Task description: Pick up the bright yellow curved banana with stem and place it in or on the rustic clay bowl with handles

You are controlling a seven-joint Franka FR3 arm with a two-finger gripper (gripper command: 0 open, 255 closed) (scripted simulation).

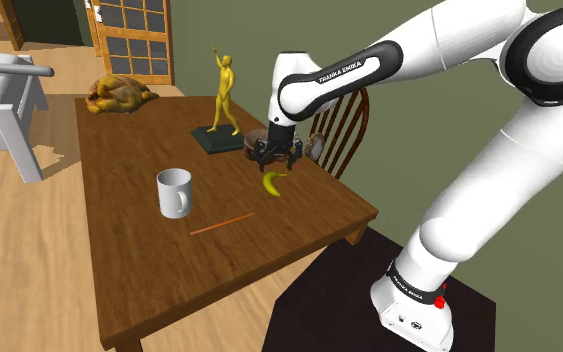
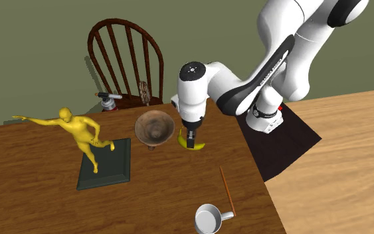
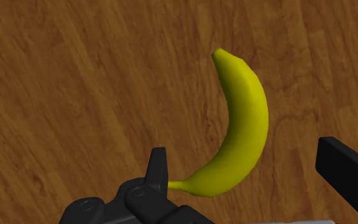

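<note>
Yellow banana (image 3: 244, 127) lies on table (image 2: 32, 199) beside brown bowl (image 2: 153, 125)

Shoulder view: brown wood tbl (image 1: 139, 262); yellow curved banana (image 1: 275, 183) 3 o'clock of white mug (image 1: 174, 192), thin orange stick (image 1: 222, 224) 4 o'clock.

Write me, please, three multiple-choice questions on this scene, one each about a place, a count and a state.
1. What does the banana lie on? A) the table B) a plate C) a shelf
2. How many mugs are on the table? A) one B) two C) three
3. How is the gripper? A) shut on the banana B) open C) shut on nothing
Answers: 1 A, it rests on bare wood; 2 A, a single white one stands there; 3 B, the wrist view shows the fingers standing wide apart.
</note>
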